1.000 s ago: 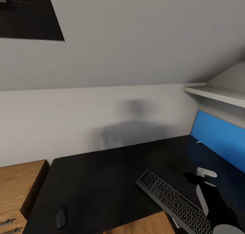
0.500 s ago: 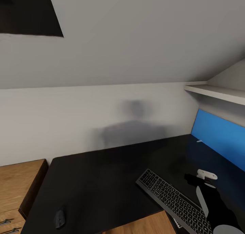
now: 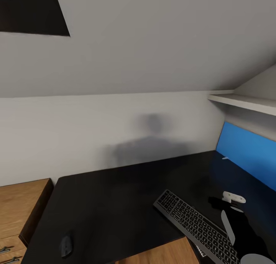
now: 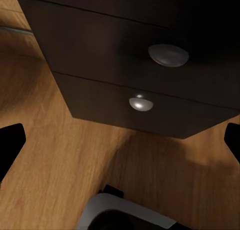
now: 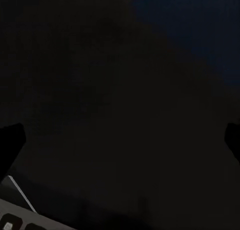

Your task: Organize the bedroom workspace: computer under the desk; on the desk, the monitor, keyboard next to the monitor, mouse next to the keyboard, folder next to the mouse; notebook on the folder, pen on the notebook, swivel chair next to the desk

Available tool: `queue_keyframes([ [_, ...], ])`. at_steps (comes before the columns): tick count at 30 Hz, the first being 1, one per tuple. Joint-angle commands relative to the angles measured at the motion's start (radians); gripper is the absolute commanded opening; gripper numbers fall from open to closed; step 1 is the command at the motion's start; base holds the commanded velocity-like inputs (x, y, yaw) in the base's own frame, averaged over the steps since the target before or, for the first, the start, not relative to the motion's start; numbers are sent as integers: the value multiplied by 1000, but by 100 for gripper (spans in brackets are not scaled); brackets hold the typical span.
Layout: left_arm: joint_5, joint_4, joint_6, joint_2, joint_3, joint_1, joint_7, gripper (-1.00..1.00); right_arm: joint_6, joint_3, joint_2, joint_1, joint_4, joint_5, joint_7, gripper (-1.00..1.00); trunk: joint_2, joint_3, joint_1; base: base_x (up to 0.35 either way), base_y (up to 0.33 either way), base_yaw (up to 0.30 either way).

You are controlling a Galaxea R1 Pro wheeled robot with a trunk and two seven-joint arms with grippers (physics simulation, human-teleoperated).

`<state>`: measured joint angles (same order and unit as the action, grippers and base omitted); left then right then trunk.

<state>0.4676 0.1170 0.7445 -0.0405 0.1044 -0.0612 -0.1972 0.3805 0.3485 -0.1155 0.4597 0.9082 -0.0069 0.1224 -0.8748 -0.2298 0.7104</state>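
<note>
A dark keyboard [image 3: 193, 223] lies slanted on the black desk [image 3: 115, 195], near its front right edge. Far off at the front left corner rests a small black mouse [image 3: 66, 245]. The monitor's blue screen [image 3: 245, 151] stands along the desk's right side, a white foot [image 3: 233, 197] below it. My right arm [image 3: 239, 233] reaches over the desk beside the keyboard. Its gripper [image 5: 120, 140] is open over bare dark desktop, with a keyboard corner [image 5: 17, 217] close by. My left gripper [image 4: 120, 145] hangs open above the wooden floor, empty. Folder, notebook, pen and chair are out of view.
A wooden drawer unit [image 3: 19, 214] adjoins the desk's left side. A white shelf [image 3: 245, 102] juts from the wall above the monitor. In the left wrist view, dark drawers with round silver knobs [image 4: 168, 55] stand over the wood floor [image 4: 75, 160], with my base [image 4: 125, 217] below.
The whole head view has shifted slightly, so the camera moved. Keyboard, mouse and monitor stay where they were, and the right arm holds its place.
</note>
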Motion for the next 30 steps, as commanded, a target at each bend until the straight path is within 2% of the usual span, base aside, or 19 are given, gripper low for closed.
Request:
queue_keyframes([
  [1, 3, 1, 8, 0, 8, 0, -10, 100, 6, 0, 0, 0, 1, -1, 3, 100, -8, -4, 4, 0, 0, 0],
  [30, 10, 1, 26, 1, 8, 0, -10, 100, 78, 1, -1, 0, 1, -1, 3, 100, -211, -95, 115, 0, 0, 0],
])
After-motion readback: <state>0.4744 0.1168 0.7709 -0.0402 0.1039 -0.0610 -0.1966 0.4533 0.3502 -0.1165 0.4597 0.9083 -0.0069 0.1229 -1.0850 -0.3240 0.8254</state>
